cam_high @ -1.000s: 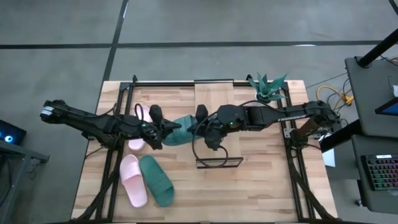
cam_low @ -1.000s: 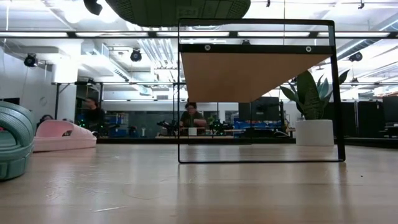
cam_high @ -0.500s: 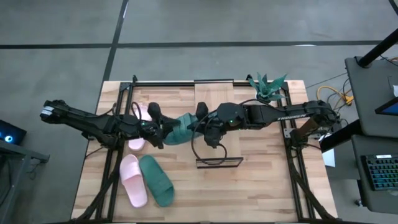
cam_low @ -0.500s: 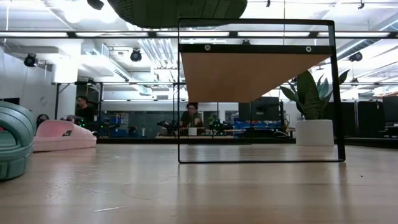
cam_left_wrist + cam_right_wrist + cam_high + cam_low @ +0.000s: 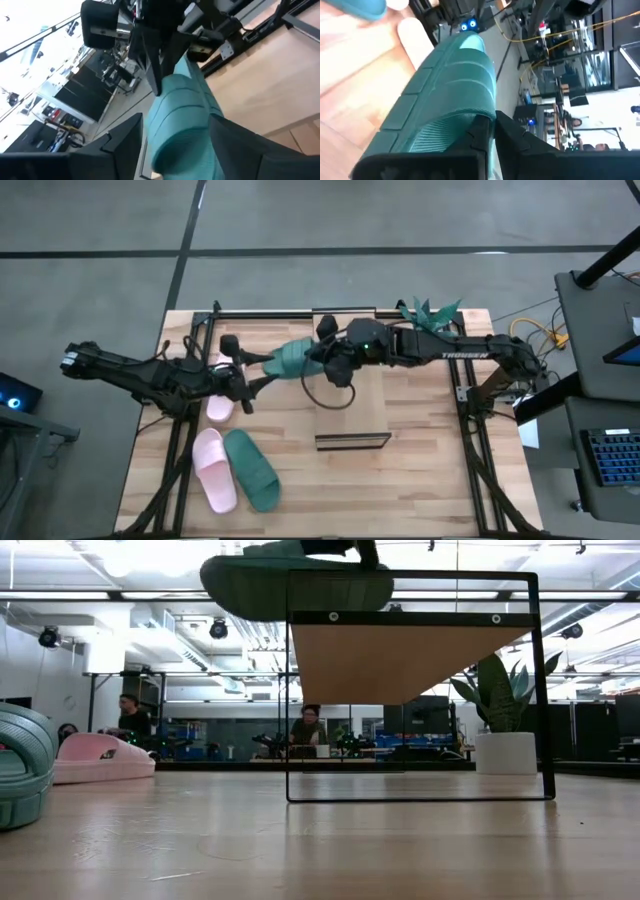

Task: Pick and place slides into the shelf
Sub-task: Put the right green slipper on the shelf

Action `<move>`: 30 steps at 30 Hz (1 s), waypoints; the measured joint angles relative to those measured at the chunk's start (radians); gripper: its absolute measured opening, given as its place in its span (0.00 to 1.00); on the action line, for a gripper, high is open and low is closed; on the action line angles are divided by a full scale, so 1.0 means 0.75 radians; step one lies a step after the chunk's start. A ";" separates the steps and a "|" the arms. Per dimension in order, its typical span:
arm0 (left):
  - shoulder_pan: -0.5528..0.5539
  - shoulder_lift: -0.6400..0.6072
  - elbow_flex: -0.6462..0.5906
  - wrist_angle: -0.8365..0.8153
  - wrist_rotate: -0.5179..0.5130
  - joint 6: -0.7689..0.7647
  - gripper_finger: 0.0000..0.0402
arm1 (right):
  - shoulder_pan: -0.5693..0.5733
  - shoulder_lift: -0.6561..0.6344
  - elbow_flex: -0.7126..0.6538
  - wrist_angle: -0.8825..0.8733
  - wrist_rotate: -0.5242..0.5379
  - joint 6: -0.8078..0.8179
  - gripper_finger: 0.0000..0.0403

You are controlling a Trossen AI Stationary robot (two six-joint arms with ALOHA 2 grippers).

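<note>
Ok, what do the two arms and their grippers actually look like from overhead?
Both are dark, slim, jointed arms. The right arm carries white lettering on its forearm, a small green light near the wrist and a black cable loop hanging below. The left arm ends in a white-marked base joint. The left gripper and right gripper have black fingers.

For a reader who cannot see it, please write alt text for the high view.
The right gripper holds a teal slide above the wooden table, beside the left gripper. A pink slide and a second teal slide lie together nearer the front.
</note>
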 joint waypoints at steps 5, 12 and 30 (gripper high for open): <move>0.002 -0.017 -0.017 -0.034 0.002 -0.006 0.53 | -0.002 -0.011 -0.001 -0.029 0.031 -0.016 0.03; 0.001 -0.067 -0.019 -0.168 0.002 -0.144 0.53 | -0.098 -0.044 -0.022 -0.090 0.050 -0.080 0.02; 0.002 -0.150 -0.037 -0.249 0.000 -0.206 0.53 | -0.398 -0.051 -0.246 0.057 -0.135 -0.156 0.02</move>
